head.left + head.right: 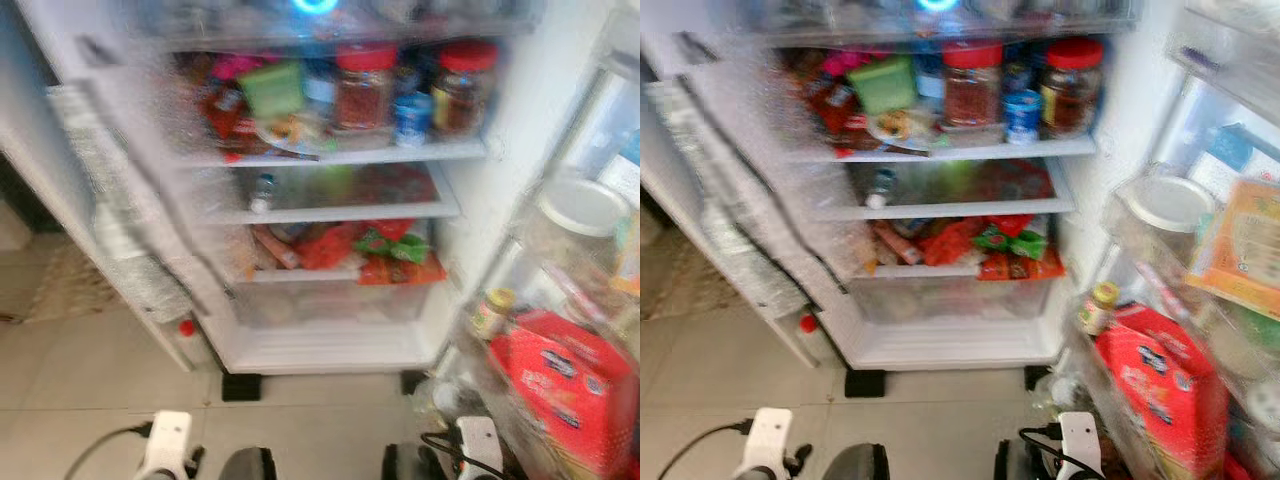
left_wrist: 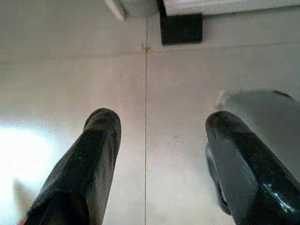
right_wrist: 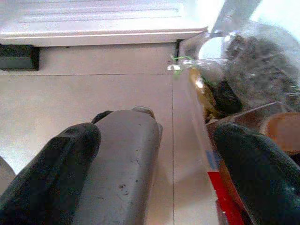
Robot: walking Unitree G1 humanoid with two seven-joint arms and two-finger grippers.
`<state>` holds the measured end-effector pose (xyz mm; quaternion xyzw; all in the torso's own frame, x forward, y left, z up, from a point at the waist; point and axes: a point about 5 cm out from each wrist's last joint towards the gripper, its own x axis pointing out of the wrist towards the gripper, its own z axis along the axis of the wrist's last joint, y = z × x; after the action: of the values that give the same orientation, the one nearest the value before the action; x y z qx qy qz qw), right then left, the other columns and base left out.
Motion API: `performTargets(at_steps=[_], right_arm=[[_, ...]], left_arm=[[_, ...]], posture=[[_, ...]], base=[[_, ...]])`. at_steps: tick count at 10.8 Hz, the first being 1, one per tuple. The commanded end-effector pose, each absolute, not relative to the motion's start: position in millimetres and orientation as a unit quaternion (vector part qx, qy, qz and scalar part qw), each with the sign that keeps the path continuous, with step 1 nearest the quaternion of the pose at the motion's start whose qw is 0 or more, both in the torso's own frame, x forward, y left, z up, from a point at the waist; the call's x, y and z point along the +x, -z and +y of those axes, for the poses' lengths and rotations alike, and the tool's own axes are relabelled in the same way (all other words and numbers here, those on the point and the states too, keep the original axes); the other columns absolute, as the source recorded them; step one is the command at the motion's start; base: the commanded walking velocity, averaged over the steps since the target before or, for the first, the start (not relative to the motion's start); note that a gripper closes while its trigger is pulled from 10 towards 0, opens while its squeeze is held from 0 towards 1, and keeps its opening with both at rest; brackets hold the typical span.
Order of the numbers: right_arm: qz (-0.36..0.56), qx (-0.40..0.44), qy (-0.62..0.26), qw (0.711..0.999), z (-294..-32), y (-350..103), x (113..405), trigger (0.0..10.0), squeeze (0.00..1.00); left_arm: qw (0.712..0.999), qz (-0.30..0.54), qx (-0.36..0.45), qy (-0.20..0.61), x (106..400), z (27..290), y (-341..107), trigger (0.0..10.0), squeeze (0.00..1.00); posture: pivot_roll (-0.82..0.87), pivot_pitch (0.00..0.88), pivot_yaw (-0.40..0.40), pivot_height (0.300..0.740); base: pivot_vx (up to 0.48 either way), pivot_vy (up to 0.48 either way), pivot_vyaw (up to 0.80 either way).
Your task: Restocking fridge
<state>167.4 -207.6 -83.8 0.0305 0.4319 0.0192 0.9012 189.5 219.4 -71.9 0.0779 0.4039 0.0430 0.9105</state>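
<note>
1. Fridge [image 1: 330, 345] stands open w/ its door swung out to the right, ahead of and above both claws; pic is blurred
2. Door shelf [image 1: 1120, 400], just beside the right claw, holds a red pack [image 1: 1160, 385] and a small yellow-lidded jar [image 1: 1097, 307]
3. Middle shelf, far above the claws: two red-lidded jars [image 1: 365, 90], a green tub [image 1: 272, 88], a blue can [image 1: 411, 118]
4. Left gripper [image 2: 159, 154] hangs low over the floor tiles [image 2: 70, 84], fingers wide, nothing btwn them
5. Right gripper [image 3: 157, 159] also low, fingers wide, empty; a clear bag [image 3: 253, 65] lies just ahead of it
</note>
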Motion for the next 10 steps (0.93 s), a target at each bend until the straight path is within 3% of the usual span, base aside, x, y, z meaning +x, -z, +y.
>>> performTargets(at_steps=[1, 10], right_arm=[[0.475, 0.042, -0.035, 0.878, -195, 96, 145, 10.0, 0.00], [0.469, 0.055, -0.032, 0.881, -192, 96, 144, 10.0, 0.00]], left_arm=[[0.902, 0.420, 0.081, -0.057, 179, 228, 76, 10.0, 0.00], [0.881, 0.462, 0.084, -0.052, 154, 229, 88, 10.0, 0.00]], posture=[[-0.02, 0.063, 0.055, 0.626], [-0.02, 0.040, 0.066, 0.640]], base=[[0.000, 0.480, 0.00], [0.000, 0.480, 0.00]])
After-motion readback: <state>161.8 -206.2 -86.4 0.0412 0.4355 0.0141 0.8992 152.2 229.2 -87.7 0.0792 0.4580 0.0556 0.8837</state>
